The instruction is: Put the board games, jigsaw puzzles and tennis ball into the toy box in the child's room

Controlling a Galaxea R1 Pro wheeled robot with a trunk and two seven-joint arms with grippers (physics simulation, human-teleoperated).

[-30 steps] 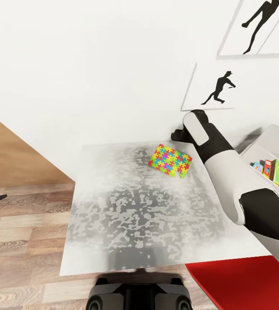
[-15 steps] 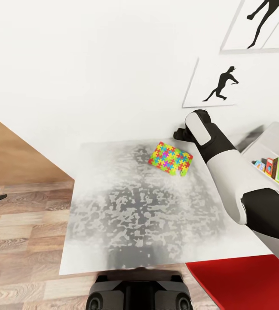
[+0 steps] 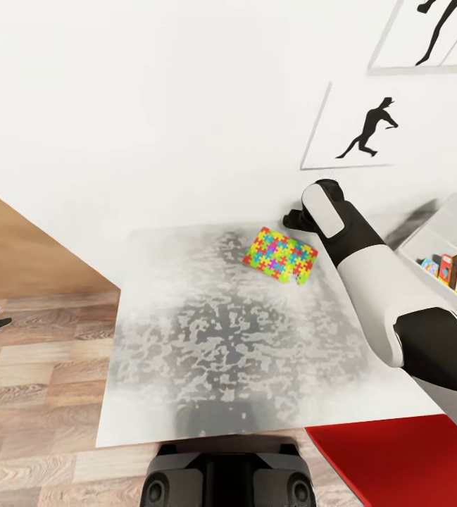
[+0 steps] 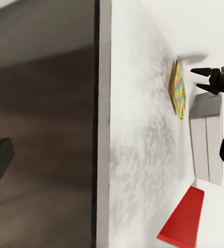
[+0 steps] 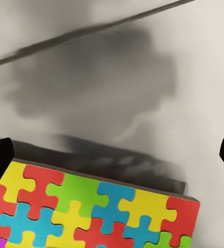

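My right tool (image 3: 293, 218), spread open and holding nothing, has crept nearer the puzzle (image 3: 280, 257) at the desk's (image 3: 207, 366) far edge, readying a grasp, the toy box (image 3: 439, 236) waiting at the right edge.

Room surroundings: wall, pictures, floor, red surface.

White wall (image 3: 151, 105) carries two framed pictures: a black running figure (image 3: 358, 127), and above it a second silhouette (image 3: 432, 32), cut off by the frame edge. Wood-plank floor (image 3: 38, 373) at left. Tan wooden panel (image 3: 17, 246) slants against the wall. Flat red surface (image 3: 397, 461) lower right, edge hidden.
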